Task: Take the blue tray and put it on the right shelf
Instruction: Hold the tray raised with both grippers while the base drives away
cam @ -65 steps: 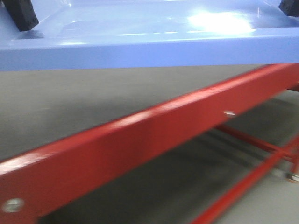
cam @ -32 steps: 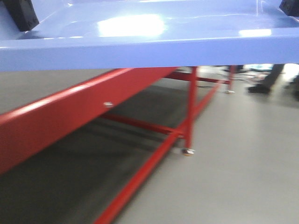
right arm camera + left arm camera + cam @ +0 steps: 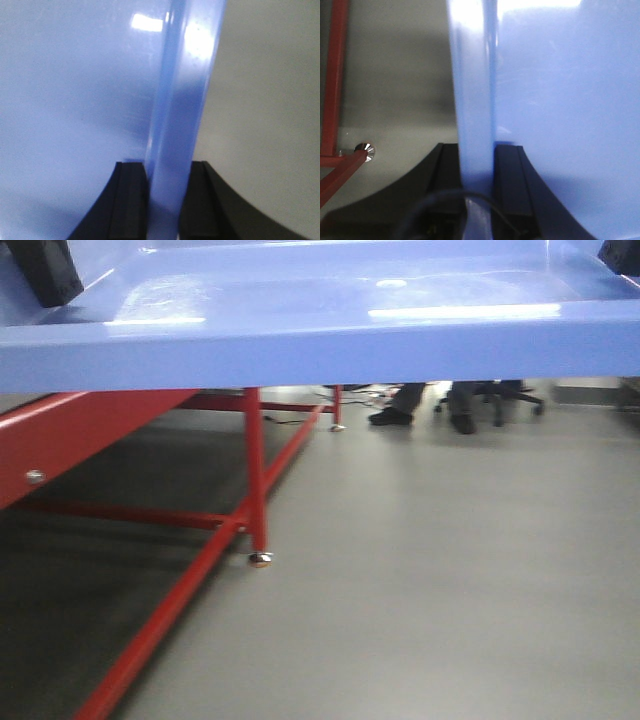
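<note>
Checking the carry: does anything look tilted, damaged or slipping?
Nothing stands out. The glossy light-blue plastic tray looks level, and its side rims are clamped squarely by the left gripper and the right gripper.

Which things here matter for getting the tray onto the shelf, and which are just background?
Job in hand: tray, clamped at its rim by the left tool and the right tool. The shelf is not in view.
Just background: red table, someone's shoes, chair base.
</note>
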You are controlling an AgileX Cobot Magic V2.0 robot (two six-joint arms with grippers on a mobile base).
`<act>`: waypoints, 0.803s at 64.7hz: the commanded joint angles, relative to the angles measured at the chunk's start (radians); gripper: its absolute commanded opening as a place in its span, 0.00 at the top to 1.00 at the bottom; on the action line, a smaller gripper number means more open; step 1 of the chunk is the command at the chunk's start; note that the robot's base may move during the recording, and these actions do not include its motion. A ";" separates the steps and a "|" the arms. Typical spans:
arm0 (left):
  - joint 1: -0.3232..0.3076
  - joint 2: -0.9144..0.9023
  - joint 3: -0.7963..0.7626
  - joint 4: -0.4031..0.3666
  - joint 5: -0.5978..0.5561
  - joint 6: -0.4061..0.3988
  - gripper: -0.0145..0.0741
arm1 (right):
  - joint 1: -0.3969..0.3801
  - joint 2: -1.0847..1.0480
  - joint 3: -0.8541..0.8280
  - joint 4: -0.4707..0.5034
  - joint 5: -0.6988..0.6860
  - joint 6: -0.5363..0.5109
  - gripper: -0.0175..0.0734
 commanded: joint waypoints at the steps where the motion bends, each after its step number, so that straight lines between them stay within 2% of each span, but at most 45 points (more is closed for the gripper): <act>1: -0.008 -0.031 -0.024 0.038 0.108 0.015 0.89 | 0.001 -0.033 -0.027 -0.032 -0.045 -0.023 0.75; 52: -0.008 -0.031 -0.024 0.038 0.108 0.015 0.89 | 0.001 -0.033 -0.027 -0.032 -0.045 -0.023 0.75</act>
